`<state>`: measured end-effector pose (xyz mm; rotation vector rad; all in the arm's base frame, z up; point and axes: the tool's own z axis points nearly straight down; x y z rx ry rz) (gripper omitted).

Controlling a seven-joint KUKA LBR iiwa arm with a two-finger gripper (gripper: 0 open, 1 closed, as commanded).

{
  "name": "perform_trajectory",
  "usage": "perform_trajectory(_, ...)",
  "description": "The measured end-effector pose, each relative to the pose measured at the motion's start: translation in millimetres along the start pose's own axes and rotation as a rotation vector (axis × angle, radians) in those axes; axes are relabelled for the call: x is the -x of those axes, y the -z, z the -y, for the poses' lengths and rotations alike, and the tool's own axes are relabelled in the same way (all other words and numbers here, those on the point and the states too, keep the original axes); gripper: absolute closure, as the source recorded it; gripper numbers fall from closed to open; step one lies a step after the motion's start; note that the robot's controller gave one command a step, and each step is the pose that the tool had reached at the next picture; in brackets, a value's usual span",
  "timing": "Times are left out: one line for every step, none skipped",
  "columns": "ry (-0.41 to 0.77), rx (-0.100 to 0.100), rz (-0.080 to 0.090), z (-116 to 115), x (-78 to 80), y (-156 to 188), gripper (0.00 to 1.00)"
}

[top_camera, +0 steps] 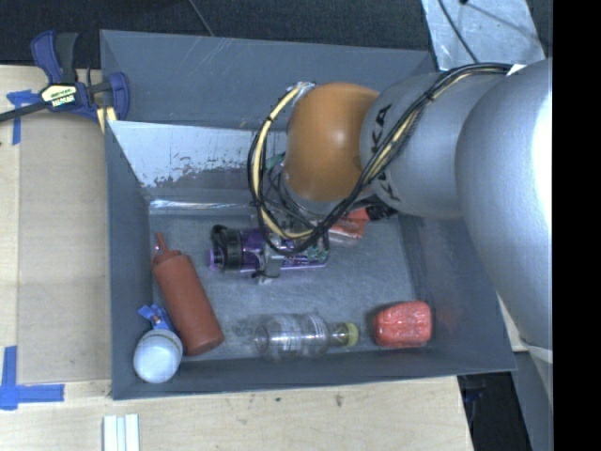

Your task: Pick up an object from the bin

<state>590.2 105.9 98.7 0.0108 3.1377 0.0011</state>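
— Since the orange wrist cover (pixel 324 144) hangs right above the middle of the bin (pixel 282 64), what can you tell me about the gripper (pixel 274 263)?

— Not much. I see its lower end under the cover and the cables (pixel 261 153), down near the floor, against a purple-and-black object (pixel 235 250) that lies in the middle of the bin. Whether it is released or clenched I cannot tell; the cover hides too much from my camera.

— So is that object your pick?

— It is the thing the gripper is over, so I judge it the likeliest. I won't call it held.

— What else is close?

— A small red-and-white thing (pixel 349 225) just beside it, half under the arm (pixel 441 139), toward the back wall. The rest lies apart, along the walls. A reddish-brown squeeze bottle (pixel 188 303) is on its side at the left, with a white round thing (pixel 158 357) at the near left corner. A clear plastic bottle (pixel 291 334) lies on its side along the near wall, and a red sponge-like block (pixel 404 322) sits toward the near right corner.

— Why the edges?

— My guess is that round things roll until a wall stops them. That leaves room in the middle, which suits an arm coming in from the right with its wrist bent down over the centre.
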Motion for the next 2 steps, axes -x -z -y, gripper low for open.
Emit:
perform_trajectory(0.0,0.0,0.0,0.0,0.0,0.0,1.0)
perform_trajectory(-0.055,-0.001,-0.001,23.8,-2.1,147.4,1.0)
